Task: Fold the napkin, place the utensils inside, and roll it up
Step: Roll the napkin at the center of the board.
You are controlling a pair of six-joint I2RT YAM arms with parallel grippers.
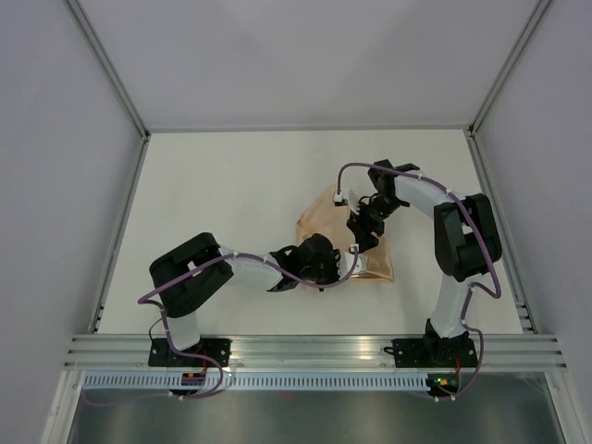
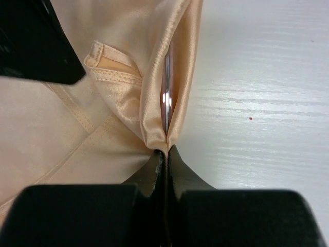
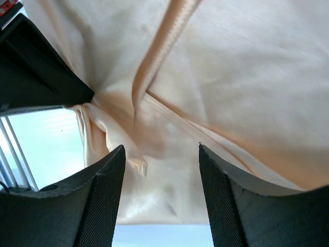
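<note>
1. Top view: the napkin point(image 1: 319, 220) sits as a rumpled, partly folded patch on the table point(image 1: 222, 185), a bit right of centre. Both arms reach in over it. The left gripper point(image 1: 338, 265) comes in from the left at the cloth's near edge, and the right gripper point(image 1: 362, 239) comes from the far right, over its middle. The two tips are just beside each other. The jaws are too small to read here, and no cutlery shows.

2. Left wrist view: the left gripper is pressed tight together, pinching a fold of the napkin right at its tips. Tucked inside that fold is a thin shiny strip, the utensil point(image 2: 166, 98). Its long axis runs straight away from the fingertips, in line with the gripper. Bare table lies to the right of the fold and the rest of the cloth to the left. The dark block at upper left looks like the right gripper, near the fold but apart from it.

3. Right wrist view: the right gripper's fingers point(image 3: 105, 200) are spread wide with nothing clamped, and the cloth lies just past them. The left gripper is the black wedge at left, with the cloth bunched to its tip.
   - So the left arm is the nearer one — it already has the fold.
   - The roll probably has to go crosswise to the utensil, toward the bulk of the cloth.
</note>
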